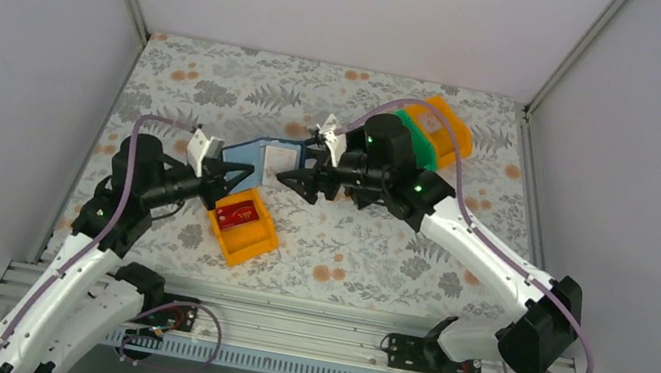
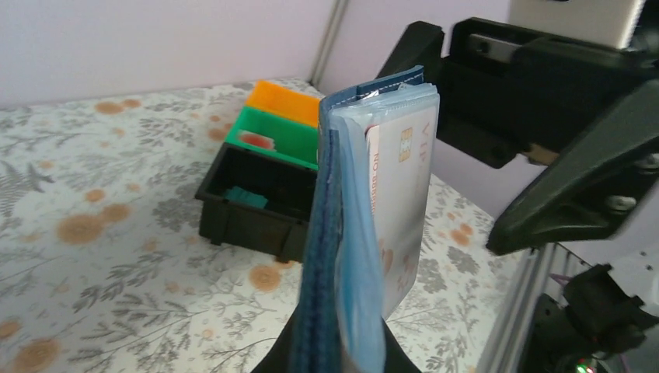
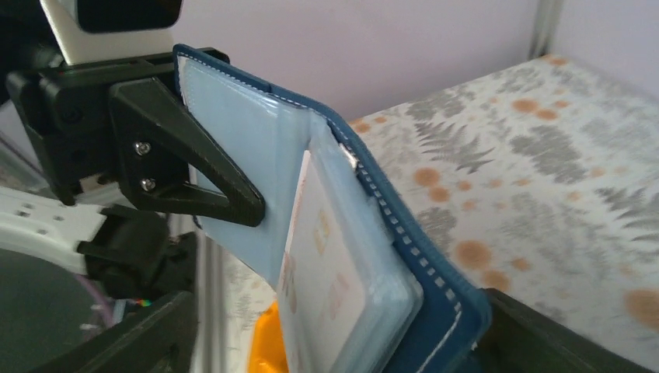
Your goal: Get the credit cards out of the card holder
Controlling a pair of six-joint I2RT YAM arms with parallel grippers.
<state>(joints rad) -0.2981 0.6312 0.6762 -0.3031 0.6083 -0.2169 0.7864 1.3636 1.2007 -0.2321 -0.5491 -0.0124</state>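
Pos. of wallet (image 1: 254, 162): held in the air between the two arms, folded open, w/ clear sleeves (image 3: 241, 179) facing the right arm. Left gripper (image 1: 221, 187): fully closed on one flap of the wallet, acting as the clamp. Right gripper (image 1: 285, 179): jaws spread wide, nothing gripped; in the right wrist view the free flap sits between its fingers. One pinkish-white card (image 2: 400, 194) sits in a sleeve pocket, and one long edge appears exposed at the pocket mouth. A red card (image 1: 235, 215) lies in the orange bin (image 1: 248, 244) near the wallet. Handling, est.: card is light, thin, stiff and smooth, so it will likely slip unless pinched flat across both faces. Sleeve plastic is soft and may drag on it. The free flap is floppy, so expect swing w/ any pull. Recommended hold: exposed card edge only, clear of the sleeve lip; pull in line w/ the pocket.
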